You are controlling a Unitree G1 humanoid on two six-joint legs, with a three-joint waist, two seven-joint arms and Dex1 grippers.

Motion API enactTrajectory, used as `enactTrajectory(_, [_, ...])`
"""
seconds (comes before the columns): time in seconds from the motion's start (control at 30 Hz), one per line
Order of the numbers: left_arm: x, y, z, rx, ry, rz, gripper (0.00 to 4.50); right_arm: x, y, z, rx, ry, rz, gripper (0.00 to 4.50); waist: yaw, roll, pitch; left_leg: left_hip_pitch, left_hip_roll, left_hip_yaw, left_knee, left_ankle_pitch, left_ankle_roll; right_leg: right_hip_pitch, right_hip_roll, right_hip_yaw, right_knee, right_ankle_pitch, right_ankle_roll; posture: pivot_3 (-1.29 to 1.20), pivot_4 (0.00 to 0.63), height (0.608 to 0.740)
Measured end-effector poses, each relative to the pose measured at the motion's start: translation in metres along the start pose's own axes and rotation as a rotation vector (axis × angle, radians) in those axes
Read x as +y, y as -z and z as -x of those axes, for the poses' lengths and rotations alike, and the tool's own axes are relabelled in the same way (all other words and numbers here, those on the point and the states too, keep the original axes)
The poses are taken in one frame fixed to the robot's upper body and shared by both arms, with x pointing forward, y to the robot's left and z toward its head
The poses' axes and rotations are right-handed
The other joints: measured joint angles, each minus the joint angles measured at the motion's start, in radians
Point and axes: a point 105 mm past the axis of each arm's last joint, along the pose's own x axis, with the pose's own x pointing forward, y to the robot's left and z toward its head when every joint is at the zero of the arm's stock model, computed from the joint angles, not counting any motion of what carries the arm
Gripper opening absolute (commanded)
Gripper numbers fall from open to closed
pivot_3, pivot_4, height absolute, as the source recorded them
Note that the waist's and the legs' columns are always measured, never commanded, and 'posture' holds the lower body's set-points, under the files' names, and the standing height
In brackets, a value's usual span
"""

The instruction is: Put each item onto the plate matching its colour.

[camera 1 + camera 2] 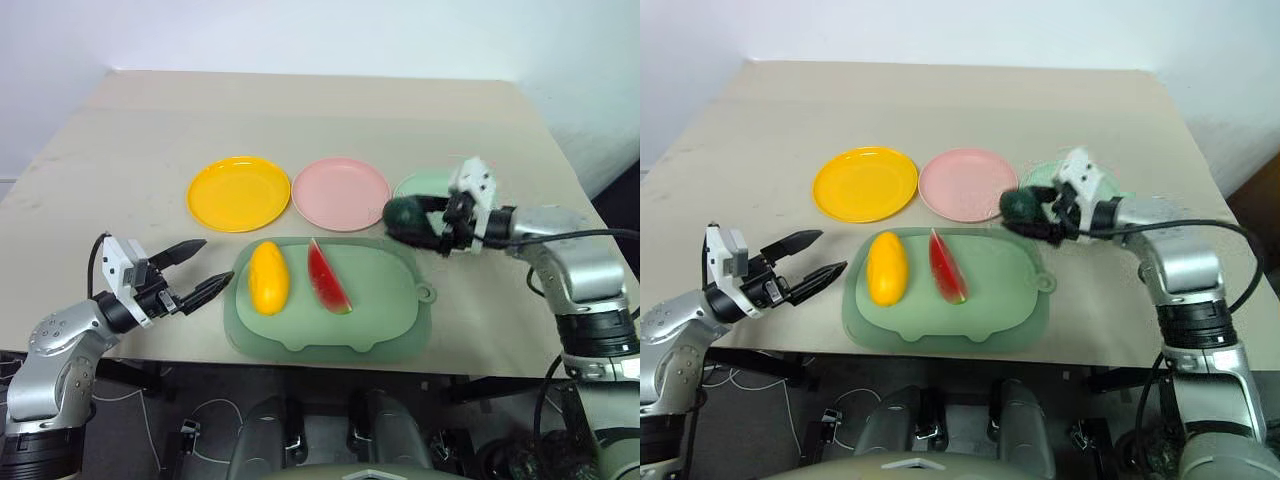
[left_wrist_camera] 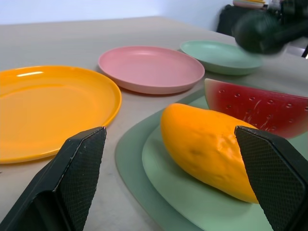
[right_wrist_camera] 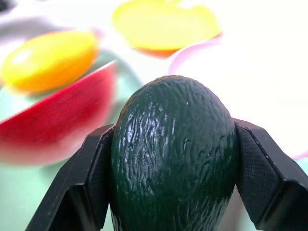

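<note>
Status: nothing was plated yet. All three plates sat bare in a row at 12 o'clock of the tray (image 1: 400, 335) on the desk (image 1: 300, 110): yellow plate (image 1: 239, 192), pink plate (image 1: 341, 193), pale green plate (image 1: 425, 186).

Right end effector (image 1: 420, 226) was clamped on the avocado (image 1: 404, 212), both pads pressed to its sides, carried in the air just at the near edge of the pale green plate. My read: first item was mid-transfer, needing only a short move over the plate and a release.

Mango (image 1: 268, 277) and watermelon wedge (image 1: 328, 279) lay side by side on the tray, untouched, mango at 9 o'clock of the wedge.

Left end effector (image 1: 197, 270) was spread wide, empty, just at 9 o'clock of the mango and aimed at it. Likely next pick.

Remaining: all three placements.
</note>
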Motion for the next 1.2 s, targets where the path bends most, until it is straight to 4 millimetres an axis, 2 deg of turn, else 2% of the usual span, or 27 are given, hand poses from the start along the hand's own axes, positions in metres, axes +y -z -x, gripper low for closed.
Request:
enactTrajectory(0.1, [-0.004, 0.000, 0.000, 0.004, 0.032, -0.004, 4.50, -0.020, 0.003, 0.008, 0.022, 0.099, -0.030, 3.09, -0.001, 0.000, 0.000, 0.000, 0.000, 0.000, 0.000, 0.000, 0.000, 0.000, 0.000, 0.000, 0.000, 0.000, 0.000, 0.00, 0.150, 0.696])
enactTrajectory(0.33, [-0.018, -0.007, -0.008, 0.011, 0.146, -0.044, 4.50, -0.063, 0.017, 0.014, 0.096, 0.296, -0.111, 3.09, -0.005, 0.001, 0.000, 0.000, 0.000, 0.001, -0.001, 0.000, 0.000, -0.001, 0.001, 0.000, 0.000, 0.000, 0.000, 0.00, 0.150, 0.696])
enactTrajectory(0.43, [-0.022, -0.009, -0.012, 0.009, 0.180, -0.053, 4.50, -0.072, 0.029, 0.011, 0.152, 0.337, -0.145, 3.09, -0.006, 0.001, 0.000, 0.000, 0.000, 0.001, -0.002, 0.000, 0.000, -0.001, 0.001, 0.000, 0.000, 0.000, 0.000, 0.00, 0.150, 0.696])
enactTrajectory(0.57, [-0.028, -0.007, -0.014, 0.016, 0.213, -0.047, 4.50, -0.072, 0.048, 0.004, 0.224, 0.344, -0.182, 3.09, -0.006, 0.001, 0.000, 0.000, 0.000, 0.002, -0.002, 0.001, -0.001, -0.001, 0.001, 0.000, 0.001, 0.000, 0.000, 0.00, 0.150, 0.696])
enactTrajectory(0.63, [-0.028, -0.006, -0.014, 0.015, 0.221, -0.049, 4.50, -0.075, 0.056, 0.004, 0.264, 0.359, -0.198, 3.81, -0.007, 0.001, 0.001, 0.000, 0.000, 0.002, -0.002, 0.001, -0.001, -0.001, 0.001, 0.001, 0.001, 0.000, 0.000, 0.00, 0.150, 0.696])
enactTrajectory(0.7, [-0.029, -0.006, -0.014, 0.014, 0.227, -0.051, 4.50, -0.079, 0.061, 0.005, 0.296, 0.377, -0.210, 4.33, -0.006, 0.002, 0.001, 0.000, 0.000, 0.002, -0.002, 0.001, -0.001, -0.001, 0.001, 0.001, 0.001, 0.000, 0.000, 0.00, 0.150, 0.696])
enactTrajectory(0.8, [-0.029, -0.006, -0.014, 0.012, 0.229, -0.055, 4.50, -0.081, 0.065, 0.006, 0.316, 0.381, -0.219, 4.47, -0.006, 0.002, 0.001, 0.000, 0.000, 0.002, -0.002, 0.001, -0.001, -0.001, 0.001, 0.001, 0.001, 0.000, 0.000, 0.00, 0.150, 0.696])
enactTrajectory(1.0, [-0.026, -0.003, -0.013, 0.013, 0.222, -0.047, 4.50, -0.081, 0.051, 0.012, 0.308, 0.377, -0.146, 4.47, -0.006, 0.003, 0.002, 0.000, 0.000, 0.002, -0.002, 0.001, -0.001, -0.001, 0.001, 0.001, 0.001, 0.001, 0.001, 0.00, 0.150, 0.696])
enactTrajectory(1.13, [-0.025, -0.004, -0.013, 0.011, 0.218, -0.048, 4.50, -0.079, 0.026, 0.022, 0.265, 0.396, -0.103, 4.47, -0.005, 0.003, 0.002, 0.000, 0.000, 0.001, -0.002, 0.001, -0.001, -0.001, 0.001, 0.001, 0.001, 0.000, 0.000, 0.00, 0.150, 0.696])
enactTrajectory(1.2, [-0.025, -0.005, -0.014, 0.009, 0.215, -0.050, 4.50, -0.070, 0.015, 0.024, 0.246, 0.392, -0.099, 4.47, -0.005, 0.003, 0.002, 0.000, 0.000, 0.001, -0.002, 0.001, -0.001, -0.001, 0.001, 0.001, 0.001, 0.000, 0.000, 0.00, 0.150, 0.696])
